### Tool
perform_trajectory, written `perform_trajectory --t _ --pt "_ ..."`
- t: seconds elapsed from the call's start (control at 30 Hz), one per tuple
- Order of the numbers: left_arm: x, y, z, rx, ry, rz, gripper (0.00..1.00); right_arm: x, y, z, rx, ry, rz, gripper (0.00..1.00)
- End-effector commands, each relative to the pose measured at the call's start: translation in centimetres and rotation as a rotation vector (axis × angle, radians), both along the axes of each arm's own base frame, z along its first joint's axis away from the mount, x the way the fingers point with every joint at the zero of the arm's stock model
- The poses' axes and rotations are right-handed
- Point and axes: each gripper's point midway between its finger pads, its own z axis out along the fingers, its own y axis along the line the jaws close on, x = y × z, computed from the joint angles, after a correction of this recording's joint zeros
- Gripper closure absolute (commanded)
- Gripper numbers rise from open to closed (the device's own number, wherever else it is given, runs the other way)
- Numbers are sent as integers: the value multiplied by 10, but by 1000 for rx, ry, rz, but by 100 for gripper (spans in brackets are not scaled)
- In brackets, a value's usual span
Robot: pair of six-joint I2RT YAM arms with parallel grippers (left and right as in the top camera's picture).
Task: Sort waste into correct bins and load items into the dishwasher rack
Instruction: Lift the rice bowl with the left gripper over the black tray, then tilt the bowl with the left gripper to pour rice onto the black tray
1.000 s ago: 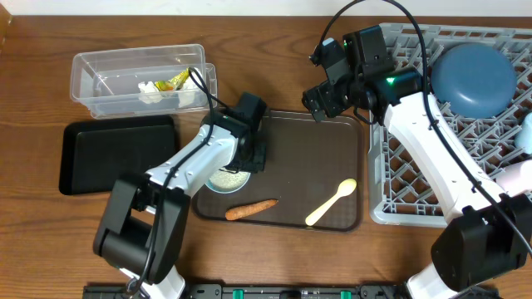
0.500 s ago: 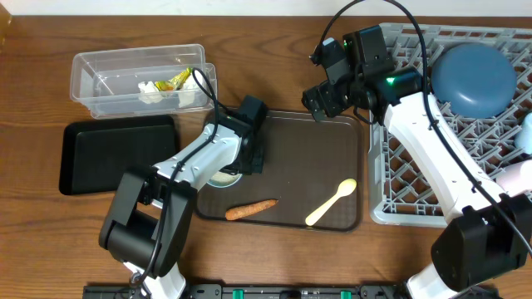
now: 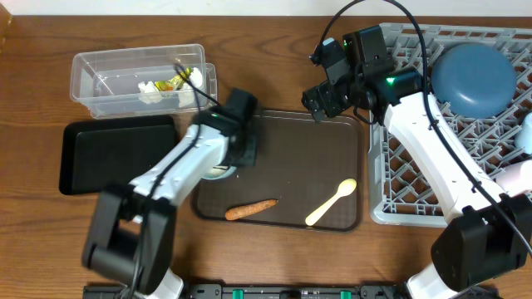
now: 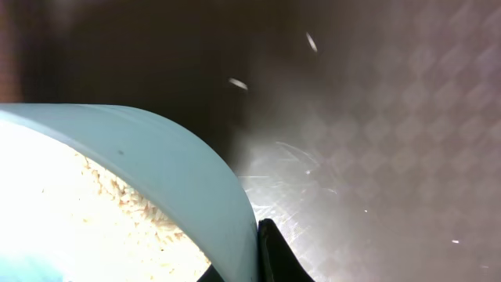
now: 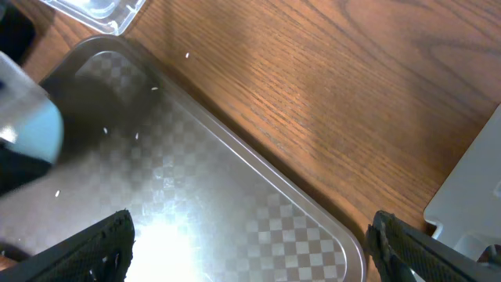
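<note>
Left tool (image 3: 233, 159) grips the bowl (image 4: 149, 157) by its rim at the left edge of the tray (image 3: 316, 149), I think to carry the rice (image 4: 117, 196) inside to the black bin (image 3: 108, 158). Right tool (image 5: 250, 239) hovers open over the tray's far corner, giving room.

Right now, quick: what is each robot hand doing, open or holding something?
Left gripper: jaws shut on the rim of the pale-blue round bowl.
Right gripper: jaws open, holding nothing.
</note>
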Motion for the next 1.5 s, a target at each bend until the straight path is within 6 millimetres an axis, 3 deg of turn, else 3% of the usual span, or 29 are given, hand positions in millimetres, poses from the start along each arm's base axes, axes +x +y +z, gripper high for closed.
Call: perform_trajectory --t 0.0,0.17,0.33,0.63,0.9,1.47 --pt "9 19 28 -23 -72 54 94 -1 0 3 5 -3 -9 5" --pt "22 57 54 -42 -150 168 94 -1 0 3 5 -2 -9 5" --pt "29 104 67 -54 -187 305 94 -1 0 3 5 -2 -9 5" --pt "33 150 81 -384 -205 396 94 1 -5 2 -17 -9 -25 5" --pt "29 172 110 -719 -333 314 94 1 -5 2 -16 -10 -25 5" --pt "26 207 97 -1238 -518 255 94 1 -5 1 -18 -6 -25 5"
